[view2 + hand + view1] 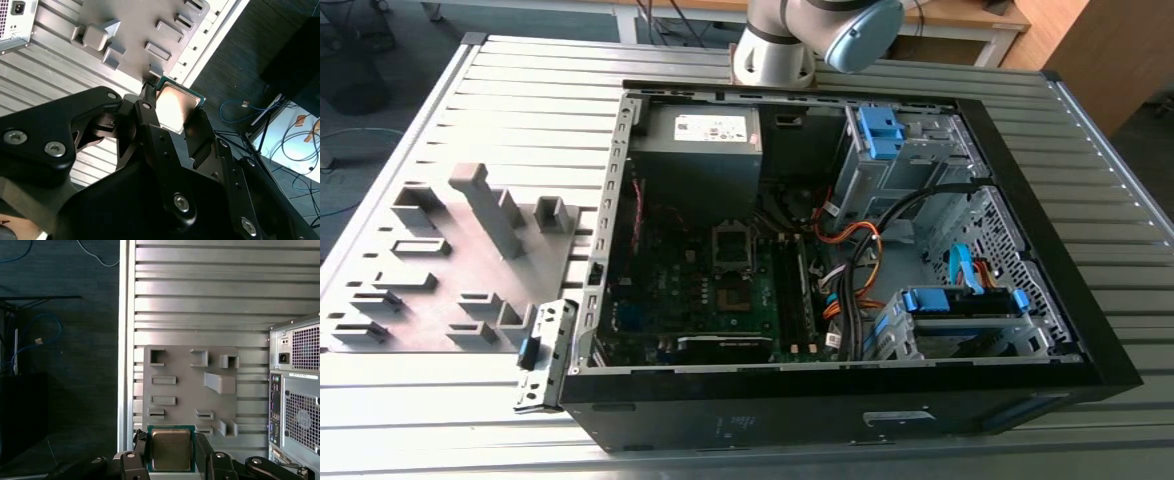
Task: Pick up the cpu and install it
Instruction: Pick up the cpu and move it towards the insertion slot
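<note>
Second wrist view: gripper (174,119) jaws are closed on the cpu (176,102), pinching two opposite edges, silver lid toward the cam. First wrist view shows the same grip, w/ the chip sitting square btwn the fingers (141,455). Cpu hangs in the air out past the case (295,390) rear panel, above the table (200,290), w/ the grey plate (190,390) below it. It is not yet inside the case.

Risks, as I judge them:
- Edge-only pinch on a thin chip prob. gives little contact. A jolt or a slack grip could let it twist or slip, dropping it onto the plate or the table slats.
- Socket (731,245) is, I take it, the dark frame mid-board inside the case. A cpu that arrives tilted or turned the wrong way prob. won't seat and may bend contacts.
- Cables (854,250) run close by the board inside the case, and the case walls are tall. Fingers could snag on either.
- Glare on the lid hides any corner mark, so orientation can't be checked.

Writing:
- White label on the psu (704,128), at the case's rear upper corner in the exterior view: print too small to read.
- Sticker strip (300,374) on the case rear panel: unreadable.
- Cpu lid: no legible marking.
- No brand can be made out anywhere.
</note>
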Controlling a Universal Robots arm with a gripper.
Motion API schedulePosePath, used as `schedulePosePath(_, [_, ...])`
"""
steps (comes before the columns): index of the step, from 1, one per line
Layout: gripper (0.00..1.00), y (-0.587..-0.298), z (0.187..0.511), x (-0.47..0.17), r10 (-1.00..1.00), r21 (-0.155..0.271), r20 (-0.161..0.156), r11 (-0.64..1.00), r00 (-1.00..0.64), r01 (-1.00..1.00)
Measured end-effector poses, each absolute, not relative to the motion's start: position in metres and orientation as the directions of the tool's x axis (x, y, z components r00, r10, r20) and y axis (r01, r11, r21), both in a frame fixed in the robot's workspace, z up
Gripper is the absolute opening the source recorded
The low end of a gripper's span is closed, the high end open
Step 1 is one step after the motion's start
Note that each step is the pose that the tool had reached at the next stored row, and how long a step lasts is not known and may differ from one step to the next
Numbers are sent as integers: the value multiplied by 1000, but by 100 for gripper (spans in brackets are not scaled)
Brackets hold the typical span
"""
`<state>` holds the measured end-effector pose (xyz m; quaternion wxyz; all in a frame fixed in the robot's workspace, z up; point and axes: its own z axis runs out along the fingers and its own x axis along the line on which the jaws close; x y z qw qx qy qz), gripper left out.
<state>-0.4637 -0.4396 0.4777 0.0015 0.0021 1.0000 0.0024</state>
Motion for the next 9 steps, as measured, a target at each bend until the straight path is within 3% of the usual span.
schedulePosePath(9, [47, -440, 460, -464, 4, 5, -3, 1000, -1000, 4])
